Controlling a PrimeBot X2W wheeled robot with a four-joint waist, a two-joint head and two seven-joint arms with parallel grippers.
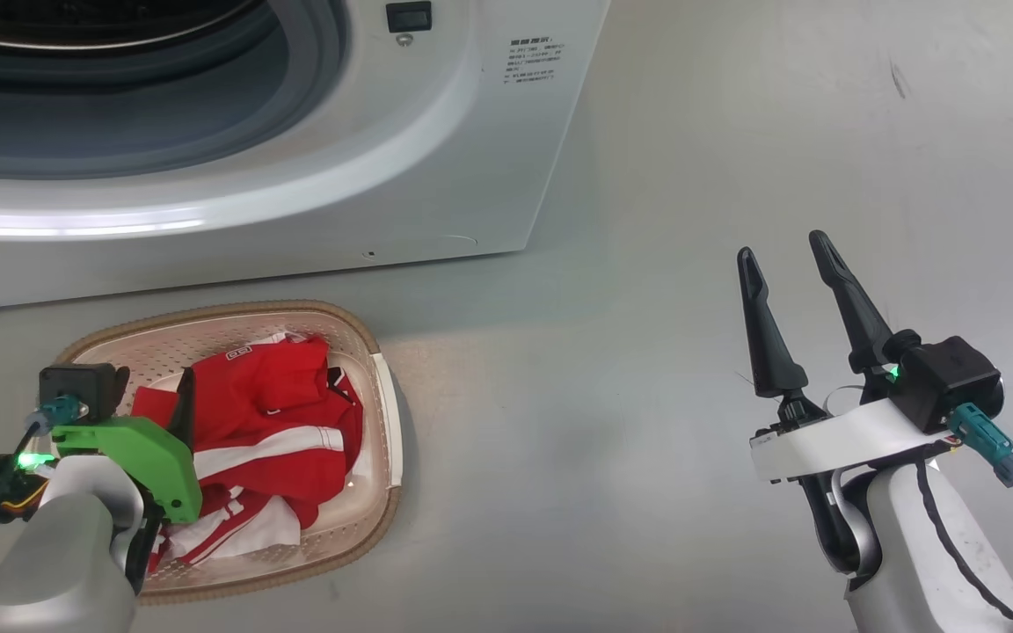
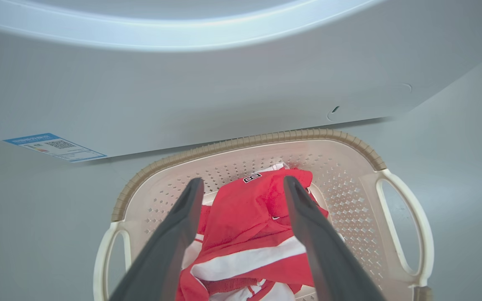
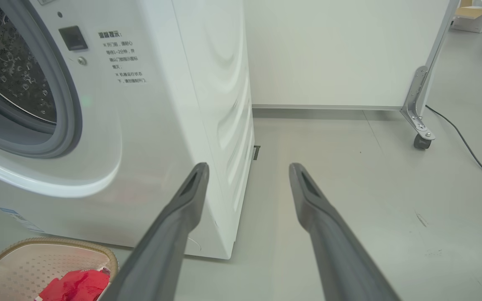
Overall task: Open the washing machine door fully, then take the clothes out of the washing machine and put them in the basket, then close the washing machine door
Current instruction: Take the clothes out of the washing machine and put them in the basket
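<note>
You have the washing machine [image 1: 436, 176] across the top left of the head view. Its grey rubber ring [image 1: 300, 79] frames an uncovered round opening, and the perforated steel drum [image 3: 11, 62] shows from the right wrist. On the grey floor [image 1: 647, 396], just in front of the washer's base and apart from it, sits the basket [image 1: 234, 313]. The clothes [image 1: 269, 413] lie heaped inside the basket, red with white stripes. Your left gripper [image 2: 243, 180] hangs over that heap, fingers spread wide with nothing pinched between them; you cannot tell whether they touch the cloth. Your right gripper [image 1: 782, 246] is well off to the right above bare floor, fingers released and empty. A small blue label [image 2: 55, 146] sits low on the washer's front.
</note>
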